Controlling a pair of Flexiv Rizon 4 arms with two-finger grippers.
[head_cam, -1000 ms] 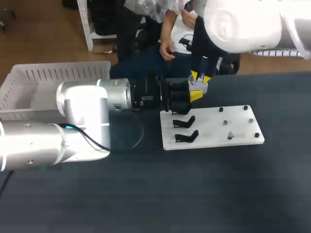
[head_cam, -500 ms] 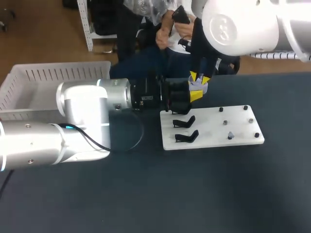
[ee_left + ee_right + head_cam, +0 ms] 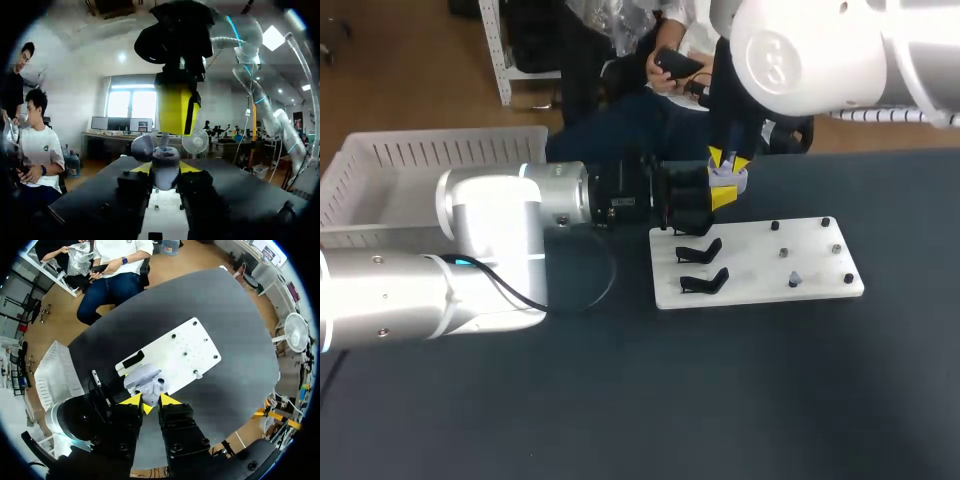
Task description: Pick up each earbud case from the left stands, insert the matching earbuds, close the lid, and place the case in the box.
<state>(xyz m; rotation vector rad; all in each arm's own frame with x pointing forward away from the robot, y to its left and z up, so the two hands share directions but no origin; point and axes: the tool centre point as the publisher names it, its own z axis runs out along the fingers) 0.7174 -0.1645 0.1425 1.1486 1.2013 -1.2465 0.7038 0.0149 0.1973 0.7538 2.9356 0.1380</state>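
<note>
The left gripper (image 3: 165,172) is clamped on the case (image 3: 165,161), with one yellow-tipped finger pressed against each side. It holds the case in the air over the far left corner of the board (image 3: 760,285). The case is pale lavender, and its lid (image 3: 143,146) stands open, tipped up to one side. The right gripper (image 3: 150,401) hangs straight above the case, pointing down at the open body with its end just over it. It is pinching something small. In the right wrist view the case lies directly ahead of that gripper, with the board behind it. The left arm (image 3: 490,240) comes in from the left and lies level over the table (image 3: 620,400). The right arm (image 3: 810,50) comes down from the far right. The white board lies flat on the dark table, right of the middle. Three black stands (image 3: 700,250) sit on its left part, one behind the other, near the held case but apart from it. Small dark pegs (image 3: 783,252) dot the board's right half, too small to tell what sits on them. The white slatted box (image 3: 420,165) stands at the far left, behind the left arm and well apart from the board.
</note>
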